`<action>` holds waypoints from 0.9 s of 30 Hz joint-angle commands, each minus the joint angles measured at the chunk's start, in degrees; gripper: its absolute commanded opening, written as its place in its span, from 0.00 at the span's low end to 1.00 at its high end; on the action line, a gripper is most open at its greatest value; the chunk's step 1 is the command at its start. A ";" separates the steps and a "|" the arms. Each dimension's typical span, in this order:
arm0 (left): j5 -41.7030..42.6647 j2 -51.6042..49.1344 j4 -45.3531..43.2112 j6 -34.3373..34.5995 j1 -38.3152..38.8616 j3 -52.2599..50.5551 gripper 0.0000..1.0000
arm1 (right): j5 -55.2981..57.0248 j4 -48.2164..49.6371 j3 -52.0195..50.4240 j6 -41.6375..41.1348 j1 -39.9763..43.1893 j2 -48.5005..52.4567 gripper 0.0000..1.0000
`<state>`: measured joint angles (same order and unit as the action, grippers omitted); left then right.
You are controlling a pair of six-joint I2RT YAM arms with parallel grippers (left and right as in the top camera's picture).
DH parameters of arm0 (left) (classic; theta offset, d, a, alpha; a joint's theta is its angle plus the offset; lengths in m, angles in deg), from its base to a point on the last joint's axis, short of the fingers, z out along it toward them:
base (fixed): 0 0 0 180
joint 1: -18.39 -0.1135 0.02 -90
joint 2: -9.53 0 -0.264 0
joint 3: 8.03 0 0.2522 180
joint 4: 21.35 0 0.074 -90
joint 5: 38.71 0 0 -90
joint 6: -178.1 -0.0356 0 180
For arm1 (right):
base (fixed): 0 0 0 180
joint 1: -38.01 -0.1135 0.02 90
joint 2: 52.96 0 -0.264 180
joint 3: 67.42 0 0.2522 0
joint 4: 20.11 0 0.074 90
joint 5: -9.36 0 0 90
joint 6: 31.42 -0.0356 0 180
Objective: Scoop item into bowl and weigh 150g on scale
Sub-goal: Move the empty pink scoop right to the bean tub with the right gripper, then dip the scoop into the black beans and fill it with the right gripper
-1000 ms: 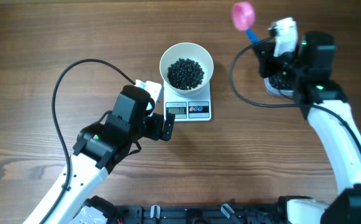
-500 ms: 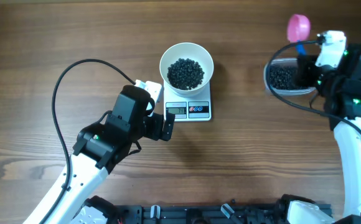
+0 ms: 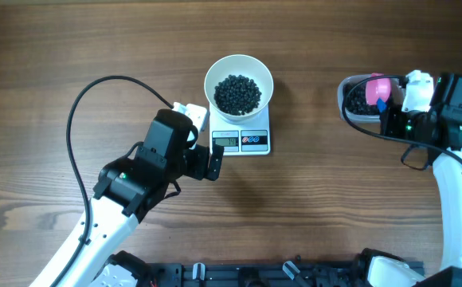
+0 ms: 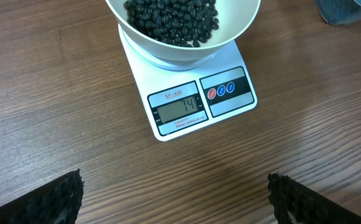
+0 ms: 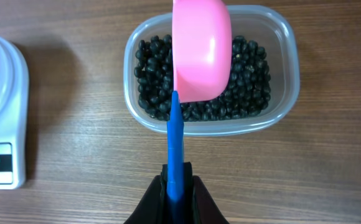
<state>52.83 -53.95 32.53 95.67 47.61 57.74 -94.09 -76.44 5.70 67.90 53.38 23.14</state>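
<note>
The white bowl (image 3: 239, 70) holds a heap of black beans, the item (image 3: 238, 93), and stands on the white scale (image 3: 241, 141). In the left wrist view the scale (image 4: 230, 102) has a lit display below the bowl (image 4: 246, 15). My left gripper (image 3: 207, 147) is open just left of the scale with nothing between its fingers (image 4: 56, 199). My right gripper (image 5: 177, 186) is shut on the blue handle of a pink scoop (image 5: 200, 50). The scoop head hangs over a clear tub (image 5: 286, 46) of more beans (image 5: 249, 81).
The clear tub (image 3: 350, 100) sits at the right of the wooden table, apart from the scale. The left arm's black cable (image 3: 80, 112) loops over the table to the left. The scale's corner (image 5: 0, 112) shows at the left of the right wrist view.
My right arm has swung to the right and brought the scoop from the back of the table down over the tub. The left arm, bowl and scale have not moved.
</note>
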 commanded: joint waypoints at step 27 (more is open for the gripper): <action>-0.35 -0.07 -0.04 -1.14 0.24 0.17 1.00 | -11.19 3.65 0.15 4.20 -0.09 13.44 0.04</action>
<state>52.83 -53.95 32.51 95.67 47.61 57.74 -97.57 -72.42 5.72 71.37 53.49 33.98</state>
